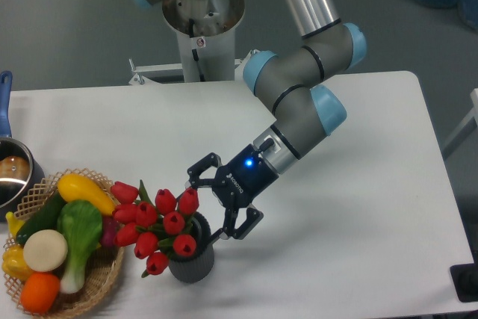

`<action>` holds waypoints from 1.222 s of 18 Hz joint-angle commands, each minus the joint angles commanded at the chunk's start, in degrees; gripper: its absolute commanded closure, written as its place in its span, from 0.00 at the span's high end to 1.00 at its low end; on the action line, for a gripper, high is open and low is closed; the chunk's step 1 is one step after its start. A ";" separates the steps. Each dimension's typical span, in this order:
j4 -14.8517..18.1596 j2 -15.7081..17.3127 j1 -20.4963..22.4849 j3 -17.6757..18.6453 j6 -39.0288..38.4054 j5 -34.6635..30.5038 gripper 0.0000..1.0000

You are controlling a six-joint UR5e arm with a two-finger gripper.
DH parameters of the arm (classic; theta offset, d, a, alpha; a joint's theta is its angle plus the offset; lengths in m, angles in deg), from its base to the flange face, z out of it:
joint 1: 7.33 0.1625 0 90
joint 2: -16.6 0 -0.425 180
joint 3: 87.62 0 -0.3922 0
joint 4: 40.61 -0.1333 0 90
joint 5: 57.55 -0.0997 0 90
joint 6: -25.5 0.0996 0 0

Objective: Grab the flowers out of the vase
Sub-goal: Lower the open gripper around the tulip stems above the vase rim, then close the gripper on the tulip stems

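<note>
Tool (208,210) spread wide, fingers either side of the bunch's right edge, gripping nothing; one fingertip (195,181) sits just above the top-right bud, the other by the vase rim. Flowers (158,223) are in the vase (193,261), leaning left, near the worktop (358,184) front edge. Wicker basket (95,287) w/ toy veg just left of it, buds overlapping its rim. Pot (11,173) at far left.

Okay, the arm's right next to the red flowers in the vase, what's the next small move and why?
Probably ease the open gripper a little further toward the flowers so the fingers straddle the bunch. Its jaws are spread and sit at the right edge of the bunch above the vase, with nothing gripped yet, so closing now would likely catch only an outer bud.
</note>
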 joint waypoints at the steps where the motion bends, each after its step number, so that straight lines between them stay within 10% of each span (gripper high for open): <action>1: 0.00 0.00 0.00 -0.26 0.00 0.00 1.00; 22: 0.00 -1.58 -1.93 -2.29 -0.09 0.35 1.00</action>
